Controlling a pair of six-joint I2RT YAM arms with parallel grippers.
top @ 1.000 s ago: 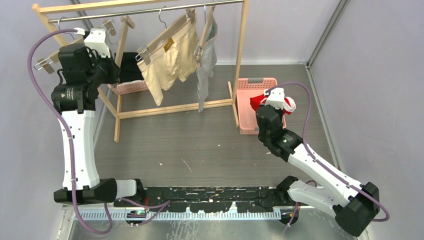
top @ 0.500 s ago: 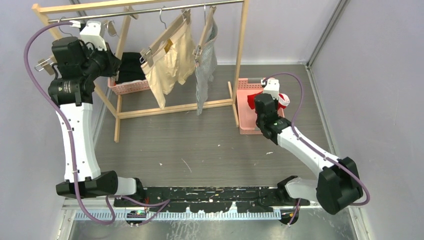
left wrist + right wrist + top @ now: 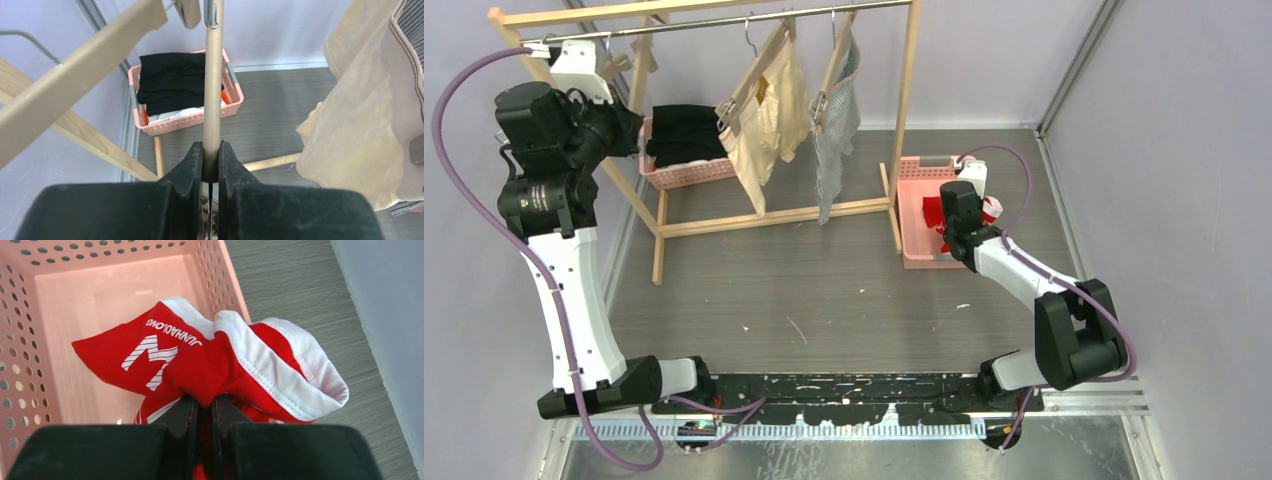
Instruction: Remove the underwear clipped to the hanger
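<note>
My right gripper (image 3: 205, 402) is shut on the red underwear (image 3: 200, 357), with white trim and lettering, and holds it just above the floor of a pink basket (image 3: 90, 295). In the top view this gripper (image 3: 952, 222) is over the basket (image 3: 916, 215) at the right of the rack. My left gripper (image 3: 212, 147) is shut on the wooden bar of a bare hanger (image 3: 213, 80), near the rack's left end (image 3: 631, 135). The cream-beige underwear (image 3: 764, 125) and the grey striped underwear (image 3: 836, 130) hang clipped to hangers on the rail. Both also show at the right of the left wrist view, the cream-beige (image 3: 350, 125) and the grey striped (image 3: 412, 30).
The wooden rack (image 3: 909, 90) spans the back, with slanted legs and a low crossbar. A second pink basket (image 3: 686, 176) with folded black clothes (image 3: 679, 148) sits under its left side. Another bare hanger (image 3: 75, 85) hangs close to my left wrist. Walls close in on the left, back and right.
My right arm has stretched out and lowered the red underwear down into the right basket. My left arm has moved left and up with the hanger; the cream-beige underwear has swung.
</note>
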